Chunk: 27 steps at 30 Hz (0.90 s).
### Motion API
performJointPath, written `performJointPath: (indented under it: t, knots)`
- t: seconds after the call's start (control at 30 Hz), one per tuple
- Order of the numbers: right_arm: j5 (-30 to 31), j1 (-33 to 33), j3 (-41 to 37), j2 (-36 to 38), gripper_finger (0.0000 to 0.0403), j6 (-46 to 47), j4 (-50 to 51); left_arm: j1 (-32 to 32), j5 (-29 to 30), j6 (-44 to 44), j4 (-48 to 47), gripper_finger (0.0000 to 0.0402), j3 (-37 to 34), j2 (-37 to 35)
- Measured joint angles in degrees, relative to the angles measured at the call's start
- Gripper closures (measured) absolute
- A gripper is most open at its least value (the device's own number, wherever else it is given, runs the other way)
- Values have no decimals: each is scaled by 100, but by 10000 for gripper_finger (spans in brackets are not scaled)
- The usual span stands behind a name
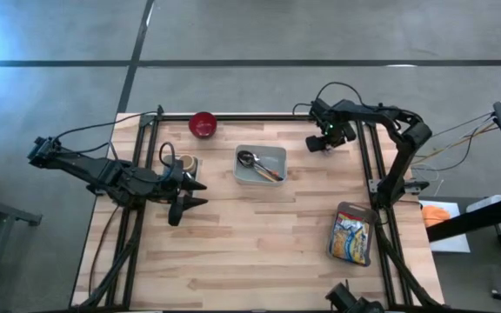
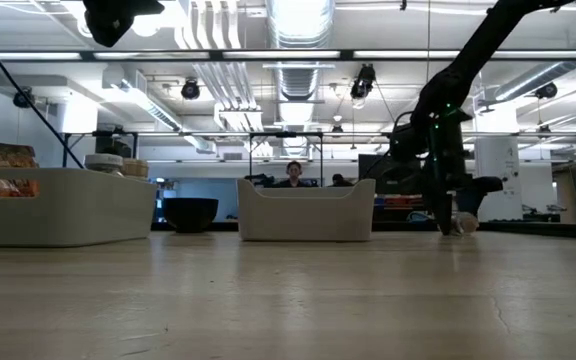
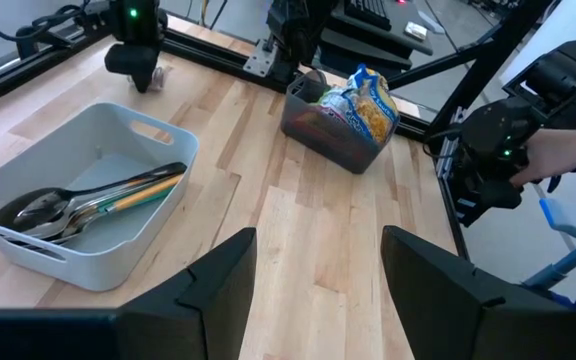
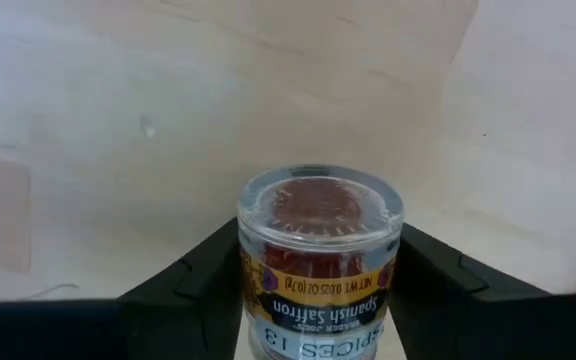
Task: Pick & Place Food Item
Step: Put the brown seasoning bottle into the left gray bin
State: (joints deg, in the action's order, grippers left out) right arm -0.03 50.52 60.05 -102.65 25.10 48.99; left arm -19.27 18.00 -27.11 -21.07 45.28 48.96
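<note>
My right gripper [image 4: 318, 275] is at the table's far right corner, fingers apart around the saffron jar [image 4: 320, 260], not clamped yet. I should close slowly, centred, w/o tipping it.

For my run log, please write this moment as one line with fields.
right gripper: fingers either side of saffron jar, far table edge | left gripper: open, empty, near-left | grey bin: holds utensils

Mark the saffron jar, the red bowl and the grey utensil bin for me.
saffron jar [image 4: 320, 215]: right wrist view, on its clear lid.
red bowl [image 1: 203, 124]: high view, on its inside.
grey utensil bin [image 1: 276, 157]: high view, on its bare floor.
</note>
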Motion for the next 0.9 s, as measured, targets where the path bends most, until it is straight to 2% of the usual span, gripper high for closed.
performJointPath:
  t: [0.27, 0.43, 0.57, 0.7, 0.8, 0.9]
  knots:
    - [2, -25, 55, 9, 218, -31, -7, 2, 0, 0, -1, 181, 0, 1]
    - [1, -133, 90, 306, 218, -137, -1, 0, 33, 3, 0, 181, 0, 1]
    - [-53, -252, 96, 846, 218, -137, -39, 0, 406, 2, 11, 181, 0, 3]
    - [-416, -578, -5, 1593, 218, -127, -363, 2, 1262, -183, 208, 181, -3, 140]
    - [-802, -951, -234, 2240, 218, 31, -1084, 2, 1619, -374, 505, 181, -84, 307]
    - [-1105, -1380, -596, 2898, 218, 295, -2223, 1, 1726, -288, 923, 181, -152, 504]
